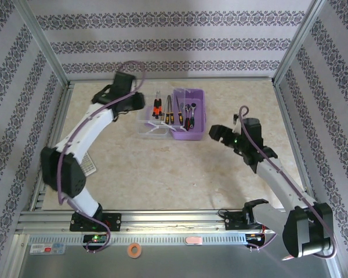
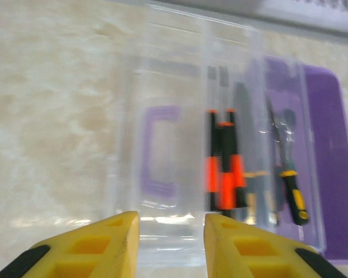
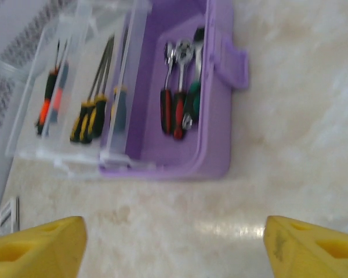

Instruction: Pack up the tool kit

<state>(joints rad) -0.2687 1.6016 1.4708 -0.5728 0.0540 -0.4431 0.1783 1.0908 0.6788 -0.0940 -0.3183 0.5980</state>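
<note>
top external places the purple case (image 1: 188, 116) open at the far middle of the bench (image 1: 162, 174), with the clear lid (image 1: 152, 123) laid out on its left and an arm on each side.
right wrist is close enough to read the contents: ratchet wrench (image 3: 180, 69) with red-and-black handles against the tub's right wall. yellow-black screwdrivers (image 3: 90, 116) and orange-black screwdrivers (image 3: 51, 101) lie in the clear part.
left wrist shows the purple handle (image 2: 159, 152) through the lid.
left pincer (image 2: 171, 223): narrowly parted well above the lid's left edge, nothing visibly gripped.
right pincer (image 3: 174, 226): spread wide, empty, short of the case.
</note>
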